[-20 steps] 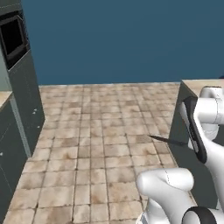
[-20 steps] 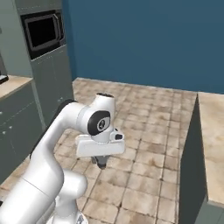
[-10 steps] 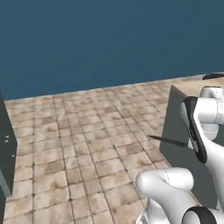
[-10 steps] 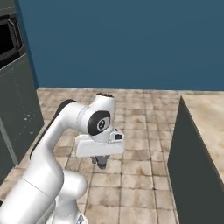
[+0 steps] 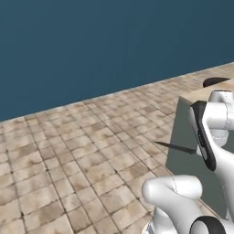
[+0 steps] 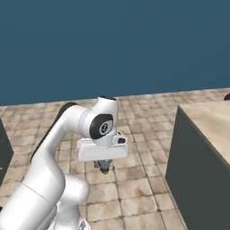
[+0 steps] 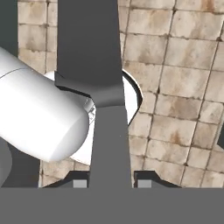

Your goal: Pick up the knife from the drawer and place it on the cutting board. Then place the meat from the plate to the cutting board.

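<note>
One thing is in your end effector [image 7: 109, 183]: the knife [image 7: 98, 70], pinched between the two nearly closed fingers. In the hand view you see its handle running up from between the finger tips, widening into the broad dark blade that reaches the top edge, so the knife's long axis lies crosswise to the end effector. In the left base view you can see the thin dark blade [image 5: 176, 147] sticking out level from behind the arm, its tip pointing left over the tiled floor [image 5: 68, 160]. The knife hangs in the air, just off the near left corner of the dark-sided bench [image 5: 192, 151], resting on nothing. In the right base view the end effector [image 6: 104, 168] points down at the floor.
</note>
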